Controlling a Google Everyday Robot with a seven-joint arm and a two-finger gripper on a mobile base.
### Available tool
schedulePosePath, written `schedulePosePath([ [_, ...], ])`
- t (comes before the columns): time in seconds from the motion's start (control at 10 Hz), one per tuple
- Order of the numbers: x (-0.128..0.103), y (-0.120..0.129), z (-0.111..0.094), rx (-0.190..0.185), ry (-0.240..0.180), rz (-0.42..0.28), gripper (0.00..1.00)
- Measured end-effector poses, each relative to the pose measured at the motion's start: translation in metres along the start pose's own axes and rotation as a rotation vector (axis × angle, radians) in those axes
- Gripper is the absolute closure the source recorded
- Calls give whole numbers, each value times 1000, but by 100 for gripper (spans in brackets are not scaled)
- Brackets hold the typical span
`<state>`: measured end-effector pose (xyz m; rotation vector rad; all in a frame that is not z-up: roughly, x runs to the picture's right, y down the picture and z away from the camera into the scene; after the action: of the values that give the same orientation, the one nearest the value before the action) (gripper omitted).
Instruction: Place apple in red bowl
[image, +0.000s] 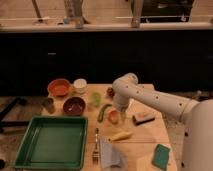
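Apple (113, 117) on the wooden surface (145, 139), roughly mid-surface, right of centre. Small, round, orange-yellow with a red tinge.

Camera view, single angle:
- End effector (117, 109) points down, directly over the apple and very close to its top. Contact cannot be made out.
- End effector fingers stand spread apart, not closed on anything. Apple rests on the surface, not lifted.
- White arm (150, 97) comes in from the right edge, bends at an elbow near the far side of the surface, then drops to the end effector.
- Red bowl (60, 88) at the far left corner of the surface, upright, well apart from the apple and the end effector.
- White cup (80, 85) just right of the red bowl.
- Maroon bowl (74, 106) nearer the camera than the red bowl, between it and the green tray (30, 150).
- Green vegetable (104, 112) lies just left of the apple, angled.
- Yellow elongated item (121, 135) lies nearer the camera than the apple, close to it but apart.
- Brown-and-white block (144, 118) right of the apple, under the arm's line.
- Green sponge (160, 156) at the near right corner.
- Green tray occupies the near left part of the surface.
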<state>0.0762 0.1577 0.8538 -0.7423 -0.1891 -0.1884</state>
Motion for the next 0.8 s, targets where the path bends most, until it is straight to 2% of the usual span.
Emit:
schedulePosePath([
  [0.2, -5, 3, 2, -4, 0, -7, 22],
  [0.3, -7, 3, 2, -4, -2, -11, 27],
  [0.6, -12, 3, 5, -5, -15, -20, 57],
  [0.8, -3, 3, -3, 5, -19, -21, 79],
])
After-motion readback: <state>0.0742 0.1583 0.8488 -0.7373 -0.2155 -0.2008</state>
